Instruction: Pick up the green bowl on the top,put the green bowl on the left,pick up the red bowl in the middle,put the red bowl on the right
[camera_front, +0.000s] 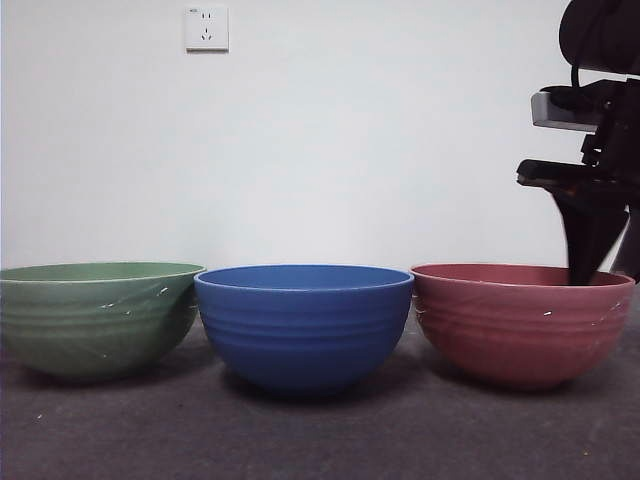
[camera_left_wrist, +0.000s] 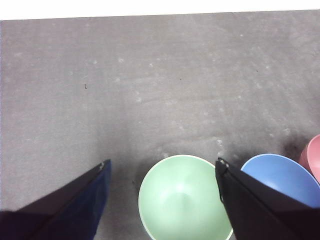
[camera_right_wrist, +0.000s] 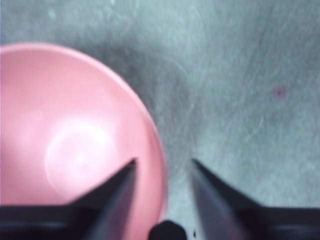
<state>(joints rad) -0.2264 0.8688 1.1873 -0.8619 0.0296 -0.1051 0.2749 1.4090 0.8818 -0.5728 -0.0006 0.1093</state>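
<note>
The grey worktop (camera_front: 320, 440) carries three ribbed bowls in a row, rims touching or nearly so. The right pincer (camera_right_wrist: 161, 167) sits astride the rim of the red bowl (camera_front: 520, 322), one jaw inside and one outside, with a narrow gap between them; the wall looks loose in that gap, so the pincer seems parted rather than clamped. In the front view its dark arm comes down at that bowl's outer edge, the side away from the blue bowl (camera_front: 304, 322).

The left pincer (camera_left_wrist: 162, 167) hangs well above the green bowl (camera_left_wrist: 182, 200), jaws wide and holding nothing; the bowl lies below the gap between them, with the blue bowl beyond one jaw.

Both task bowls appear to rest in their places, so only a clean withdrawal seems left. The risk lies there: a lift that drifts sideways could let the inner jaw catch the rim and tip or drag the red bowl, perhaps knocking the blue neighbour.
</note>
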